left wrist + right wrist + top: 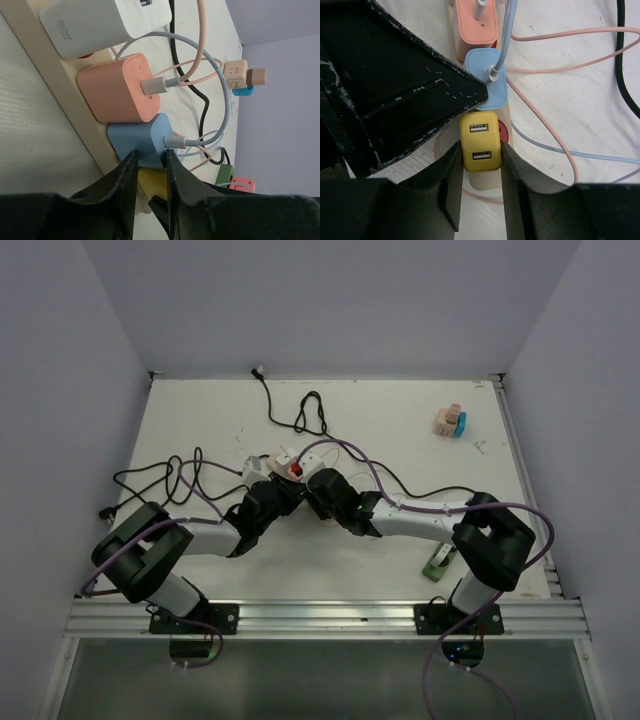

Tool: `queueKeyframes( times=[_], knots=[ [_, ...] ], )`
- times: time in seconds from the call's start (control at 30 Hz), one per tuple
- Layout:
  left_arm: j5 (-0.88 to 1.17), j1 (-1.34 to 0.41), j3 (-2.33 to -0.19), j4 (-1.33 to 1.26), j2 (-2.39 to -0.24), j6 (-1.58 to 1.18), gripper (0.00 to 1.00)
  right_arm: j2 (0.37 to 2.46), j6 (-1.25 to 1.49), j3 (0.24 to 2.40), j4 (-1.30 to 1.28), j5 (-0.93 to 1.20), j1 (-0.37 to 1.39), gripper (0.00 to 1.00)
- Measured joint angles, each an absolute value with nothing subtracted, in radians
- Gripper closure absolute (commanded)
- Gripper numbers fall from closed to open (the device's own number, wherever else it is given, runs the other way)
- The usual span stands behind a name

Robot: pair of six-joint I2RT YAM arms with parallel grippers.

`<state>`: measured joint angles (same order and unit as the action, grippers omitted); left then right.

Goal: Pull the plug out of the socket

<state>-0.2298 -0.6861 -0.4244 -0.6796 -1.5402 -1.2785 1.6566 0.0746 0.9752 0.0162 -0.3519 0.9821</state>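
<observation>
R gripper (pixel 480 149) round yellow plug (pixel 480 134)

The yellow plug (pixel 480 142) is smooth matt plastic; the table (pixel 585 105) is matt, faintly grained.

You have a tan-and-blue adapter cluster (pixel 449 423) far right on the table (pixel 400 410), and a small green block (pixel 437 567) by the near edge.

White table (pixel 400 430) bears a power strip (pixel 485 181), black cables (pixel 310 415) (tangled) and stacked adapters (pixel 450 423).
</observation>
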Motion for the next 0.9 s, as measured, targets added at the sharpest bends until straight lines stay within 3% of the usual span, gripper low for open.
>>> queueKeyframes(
  times=[0.13,0.3,0.53,0.9],
  knots=[
    [-0.242,-0.688,-0.430,-0.667,-1.546,-1.275,0.76,1.600,0.075,0.976,0.034,-0.369,0.991,1.00],
    [-0.243,-0.690,-0.430,-0.666,-1.546,-1.274,0.75,1.447,0.093,1.033,0.305,-0.349,1.016,1.00],
    [-0.243,-0.690,-0.423,-0.661,-1.542,-1.274,0.61,1.312,0.121,1.019,0.411,-0.391,1.002,1.00],
    [-0.232,-0.682,-0.400,-0.664,-1.522,-1.271,0.55,1.216,0.361,0.804,0.212,-0.369,0.580,1.00]
  ],
)
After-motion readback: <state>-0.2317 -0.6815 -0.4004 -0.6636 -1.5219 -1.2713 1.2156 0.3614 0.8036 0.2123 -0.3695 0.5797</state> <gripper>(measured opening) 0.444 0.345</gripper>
